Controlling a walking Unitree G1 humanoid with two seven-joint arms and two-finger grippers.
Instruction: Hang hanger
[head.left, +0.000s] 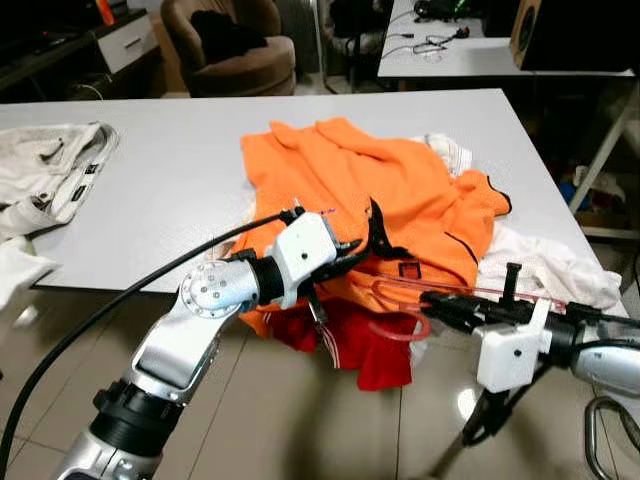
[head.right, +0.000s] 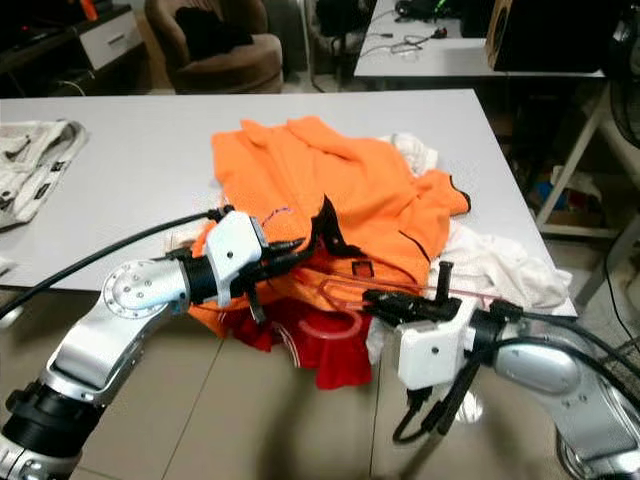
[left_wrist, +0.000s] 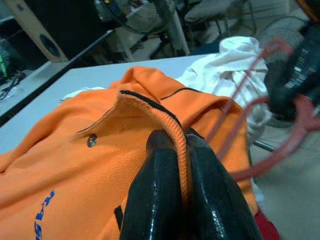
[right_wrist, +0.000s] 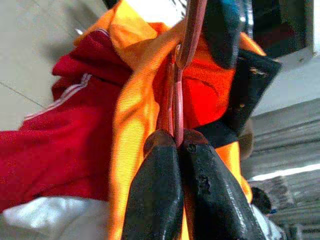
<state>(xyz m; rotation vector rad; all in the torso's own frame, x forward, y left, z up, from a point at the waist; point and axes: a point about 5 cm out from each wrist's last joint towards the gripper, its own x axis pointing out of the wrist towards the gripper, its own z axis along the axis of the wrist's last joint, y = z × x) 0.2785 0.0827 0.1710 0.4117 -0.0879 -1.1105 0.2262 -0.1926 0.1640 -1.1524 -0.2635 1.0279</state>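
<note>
An orange polo shirt (head.left: 370, 190) lies crumpled at the front edge of the white table (head.left: 180, 170). My left gripper (head.left: 368, 243) is shut on the shirt's black-trimmed collar (left_wrist: 150, 107), lifting that fold. A thin pink-red wire hanger (head.left: 440, 293) reaches from the right over the shirt's front edge. My right gripper (head.left: 432, 306) is shut on the hanger (right_wrist: 177, 95), just off the table's front edge. The hanger's far end lies on top of the orange cloth.
A red garment (head.left: 350, 340) hangs off the table edge below the shirt. White clothes (head.left: 540, 260) lie to the right, and pale trousers (head.left: 50, 170) at the far left. A brown armchair (head.left: 235, 45) and another table (head.left: 470, 55) stand behind.
</note>
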